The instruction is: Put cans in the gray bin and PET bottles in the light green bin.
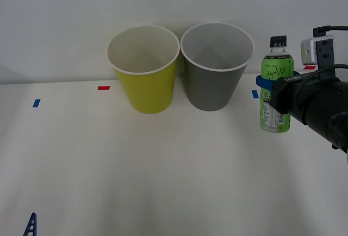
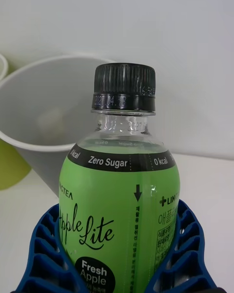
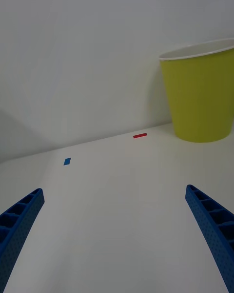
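Green PET bottle gripped (upright).

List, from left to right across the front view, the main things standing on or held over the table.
light green bin → gray bin → PET bottle, held upright in the right gripper.

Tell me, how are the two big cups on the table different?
The light green bin is yellow-green; the gray bin is dark gray. The light green bin stands on the robot's left side, while the gray bin stands closer to the PET bottle held by the right gripper. Both are round, tapered, upright, white-rimmed and look alike in size.
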Available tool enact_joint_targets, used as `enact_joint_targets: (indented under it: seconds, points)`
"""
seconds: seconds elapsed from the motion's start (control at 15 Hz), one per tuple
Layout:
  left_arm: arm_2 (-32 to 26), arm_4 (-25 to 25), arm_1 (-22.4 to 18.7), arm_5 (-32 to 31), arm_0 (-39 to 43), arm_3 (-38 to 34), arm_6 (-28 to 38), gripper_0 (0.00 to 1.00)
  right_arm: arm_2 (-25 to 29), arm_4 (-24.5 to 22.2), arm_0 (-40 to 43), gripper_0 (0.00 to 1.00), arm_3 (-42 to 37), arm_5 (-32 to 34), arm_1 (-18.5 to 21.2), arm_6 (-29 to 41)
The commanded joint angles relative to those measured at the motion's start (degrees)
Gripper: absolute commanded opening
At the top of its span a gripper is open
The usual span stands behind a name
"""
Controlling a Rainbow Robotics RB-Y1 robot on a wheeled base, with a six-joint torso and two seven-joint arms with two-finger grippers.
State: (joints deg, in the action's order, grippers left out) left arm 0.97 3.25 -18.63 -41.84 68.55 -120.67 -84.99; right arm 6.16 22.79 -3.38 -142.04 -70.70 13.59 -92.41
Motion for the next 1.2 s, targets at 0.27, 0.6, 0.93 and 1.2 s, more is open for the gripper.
enact_joint_targets:
  seconds: [0.27,0.6,0.93,1.2]
  points:
    - [0.0,0.0,0.0,0.0,0.0,0.0,0.0,1.00,-2.9,-0.2,-2.7,0.00,0.4,8.1,-3.8,-0.1]
    - [0.0,0.0,0.0,0.0,0.0,0.0,0.0,1.00,-7.6,-0.1,-3.6,0.00,-0.5,15.9,-5.2,-0.1]
    - [0.0,0.0,0.0,0.0,0.0,0.0,0.0,1.00,-11.4,-0.8,-9.8,0.00,0.6,17.0,-6.6,0.2]
    - [0.0,0.0,0.0,0.0,0.0,0.0,0.0,1.00,-14.4,-0.6,-14.1,0.00,2.5,17.0,-6.5,-0.1]
